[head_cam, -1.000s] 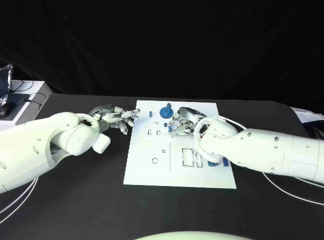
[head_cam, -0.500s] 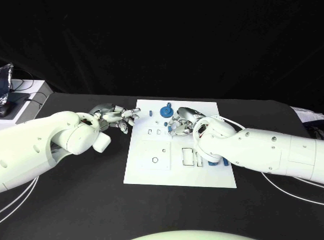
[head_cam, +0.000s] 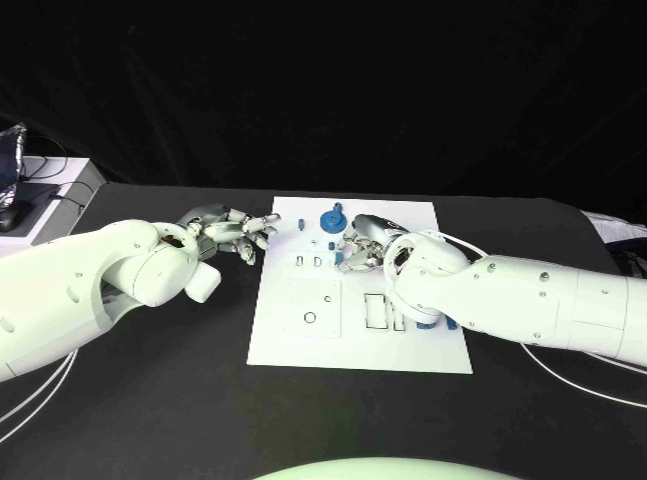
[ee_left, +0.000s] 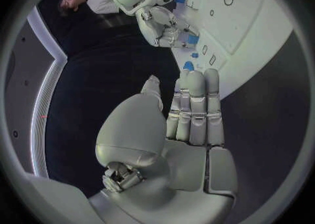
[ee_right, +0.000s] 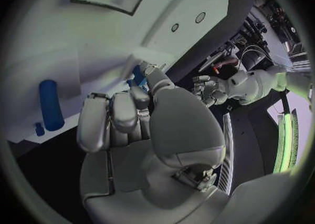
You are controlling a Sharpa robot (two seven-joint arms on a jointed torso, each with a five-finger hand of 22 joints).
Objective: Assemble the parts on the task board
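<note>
Bare black worktop [head_cam: 150,400] lies open on both sides of the task board [head_cam: 309,345]. The right hand [head_cam: 364,248] and its arm cover the task board's right part; the left hand [head_cam: 234,235] sits just off its left edge.

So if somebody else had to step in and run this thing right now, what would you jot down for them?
Left hand: holds nothing, fingers out, beside the task board's left edge.
Right hand: over the board's far part, fingers curled round a small blue part.
Parts: blue round piece at the far edge; blue cylinder lies on the board.
Done: cannot tell how many parts are seated.
Left: place the pinched part, then the loose cylinder.
</note>
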